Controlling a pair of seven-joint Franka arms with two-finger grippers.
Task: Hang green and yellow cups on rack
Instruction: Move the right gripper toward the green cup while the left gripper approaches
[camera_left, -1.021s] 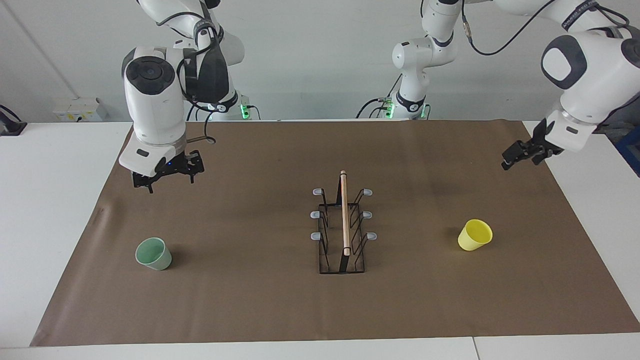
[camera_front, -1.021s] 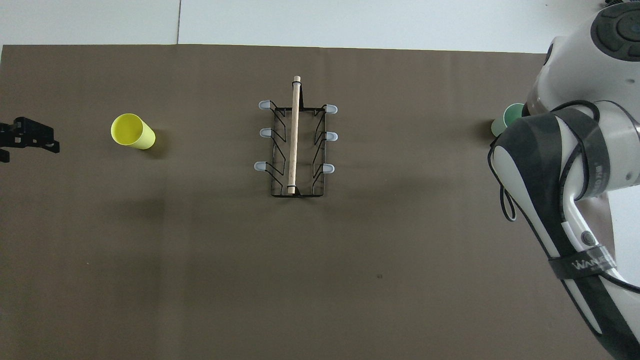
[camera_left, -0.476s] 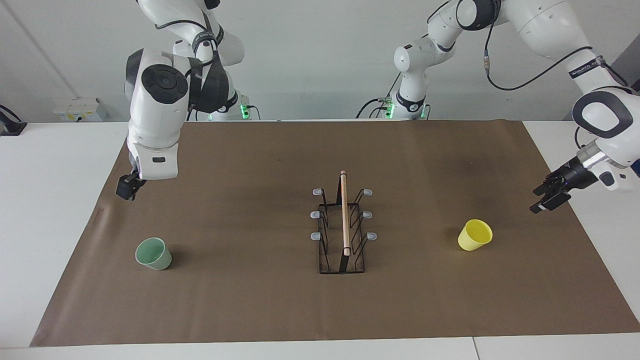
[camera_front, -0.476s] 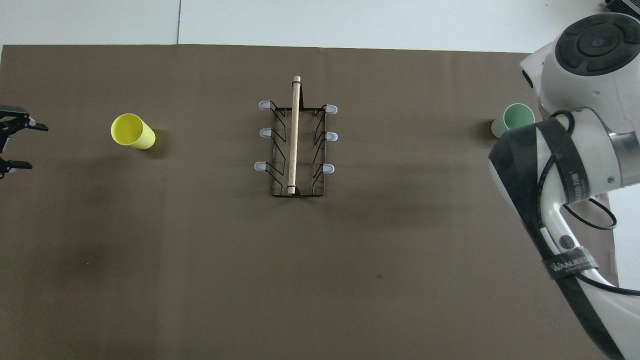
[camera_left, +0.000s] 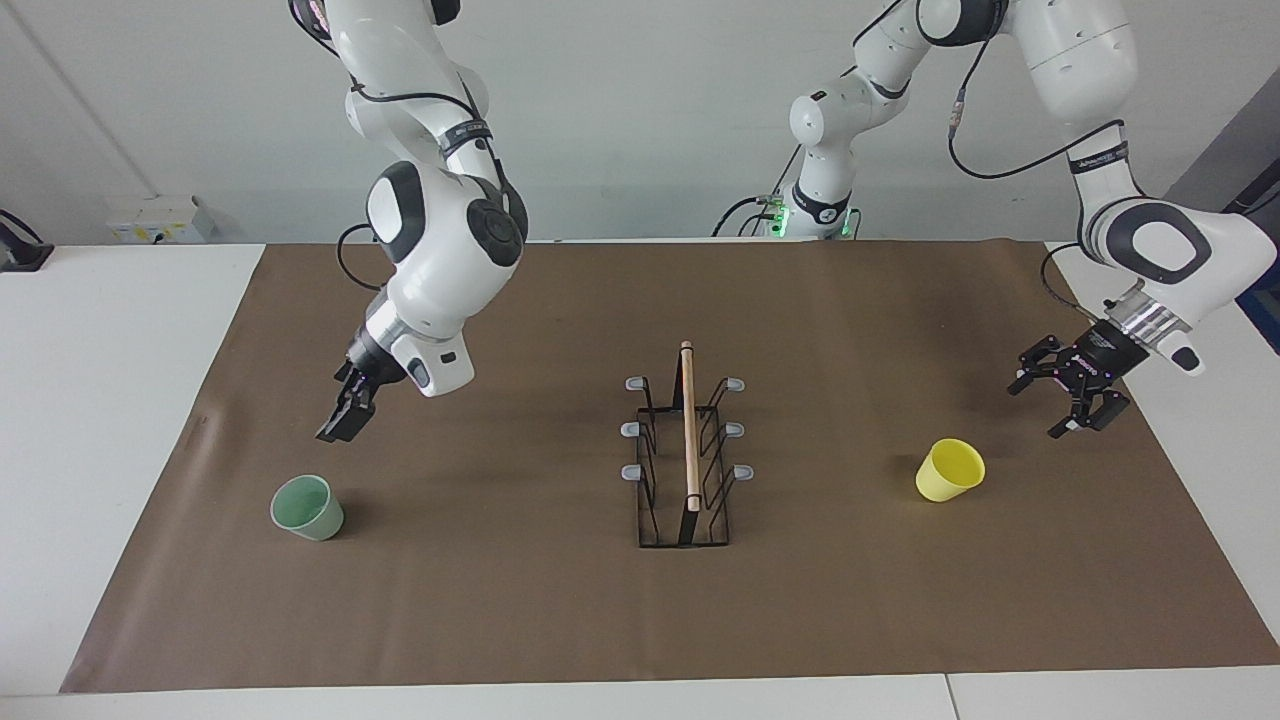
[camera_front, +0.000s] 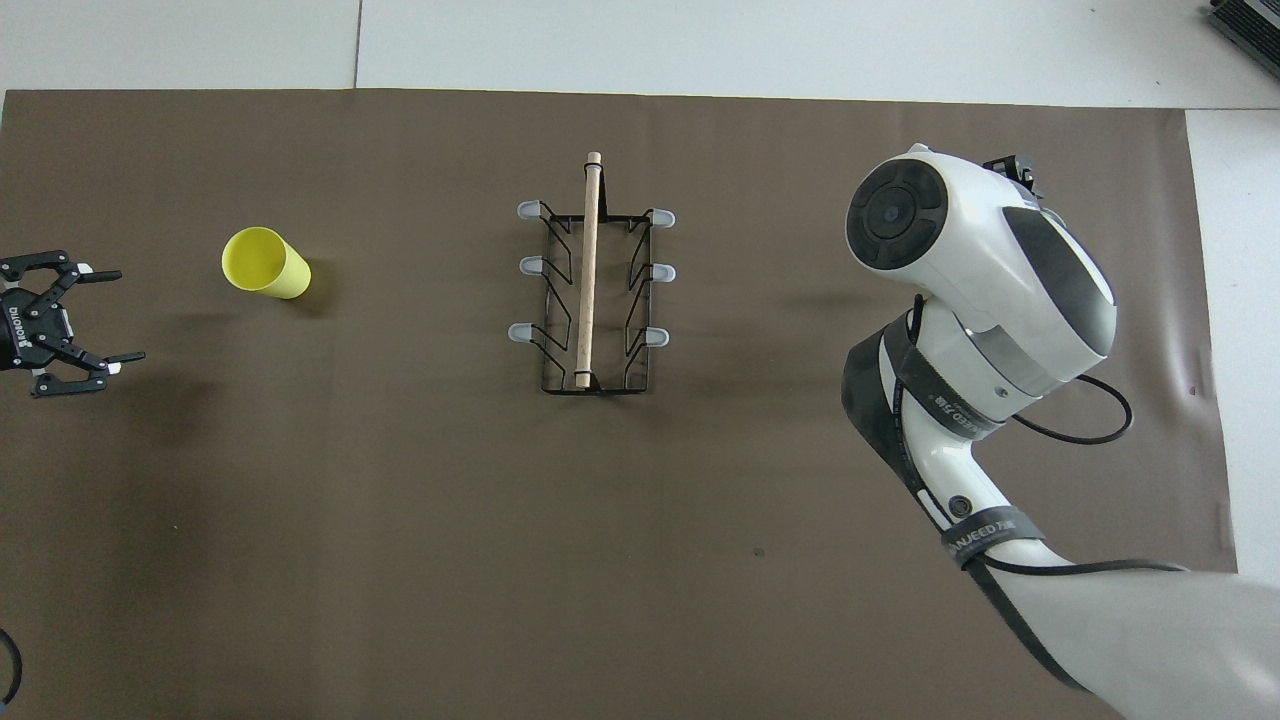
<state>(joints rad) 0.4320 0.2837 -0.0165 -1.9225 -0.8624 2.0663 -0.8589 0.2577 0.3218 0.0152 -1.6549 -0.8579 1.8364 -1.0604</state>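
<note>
Both cups stand untouched on the tabletop, the green cup (camera_left: 307, 507) toward the right arm's end, the yellow cup (camera_left: 950, 470) toward the left arm's, the rack (camera_left: 686, 450) mid-tabletop between them; the open left gripper (camera_left: 1070, 392) and open right gripper (camera_left: 343, 410) hover near them with clear room around; a slanted closure could tip a light cup toward the tabletop's edge.

Pale green cup (camera_left: 307, 507), bright yellow cup (camera_left: 950, 470), black wire rack (camera_left: 685, 450), plain brown mat (camera_left: 500, 600).

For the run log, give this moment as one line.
left gripper: open, near yellow cup | right gripper: open, above green cup | rack: empty
</note>
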